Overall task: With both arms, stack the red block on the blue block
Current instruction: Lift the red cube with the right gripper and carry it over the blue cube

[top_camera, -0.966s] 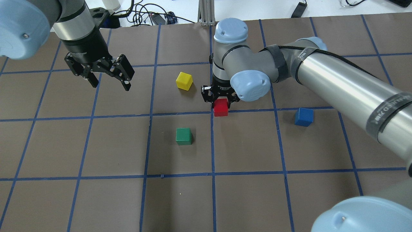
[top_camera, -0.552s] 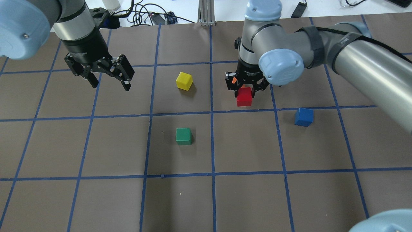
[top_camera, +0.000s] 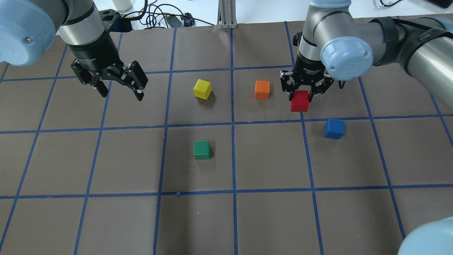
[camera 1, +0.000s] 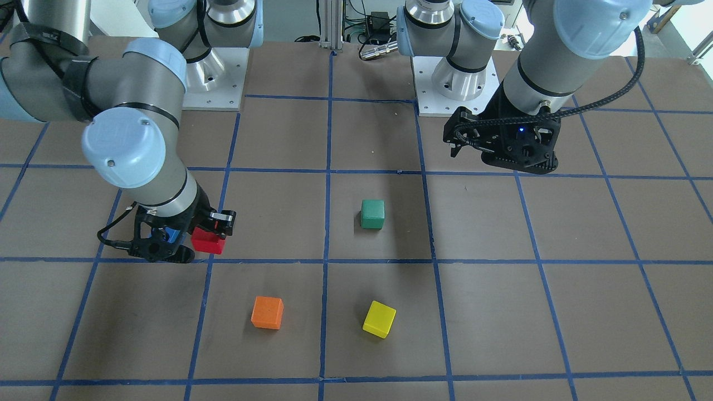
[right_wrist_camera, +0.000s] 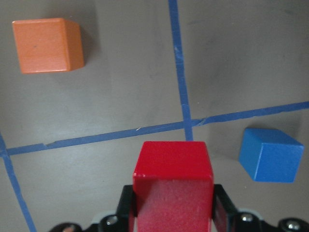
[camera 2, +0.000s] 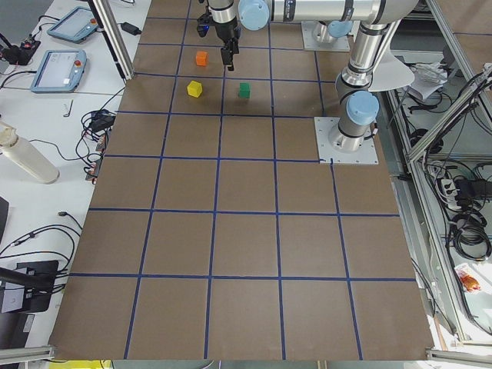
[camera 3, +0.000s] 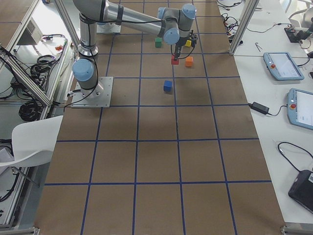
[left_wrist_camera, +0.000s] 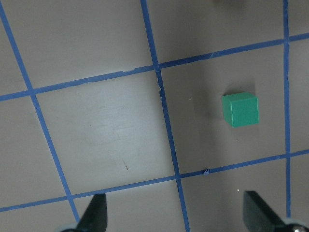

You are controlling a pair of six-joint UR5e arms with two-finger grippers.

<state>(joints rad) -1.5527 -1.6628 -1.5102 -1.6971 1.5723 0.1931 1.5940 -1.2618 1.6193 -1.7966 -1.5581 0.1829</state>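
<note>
My right gripper [top_camera: 303, 96] is shut on the red block [top_camera: 299, 101] and holds it above the table. The red block also shows between the fingers in the right wrist view [right_wrist_camera: 174, 179]. The blue block [top_camera: 334, 128] sits on the table, nearer the robot and to the right of the held red block. In the right wrist view it [right_wrist_camera: 271, 154] lies to the right of the red block. My left gripper [top_camera: 122, 92] is open and empty, hovering over the far left of the table, far from both blocks. Its fingertips [left_wrist_camera: 96, 215] show at the bottom of the left wrist view.
An orange cube [top_camera: 262, 89] sits just left of the right gripper. A yellow cube [top_camera: 202, 88] lies left of the centre line. A green cube [top_camera: 202, 149] lies nearer the robot. Cables [top_camera: 159, 16] lie beyond the table's far edge.
My right gripper has carried the red block to the right and away from the robot, closer to the blue block, uncovering the orange cube. The left arm has not moved.
</note>
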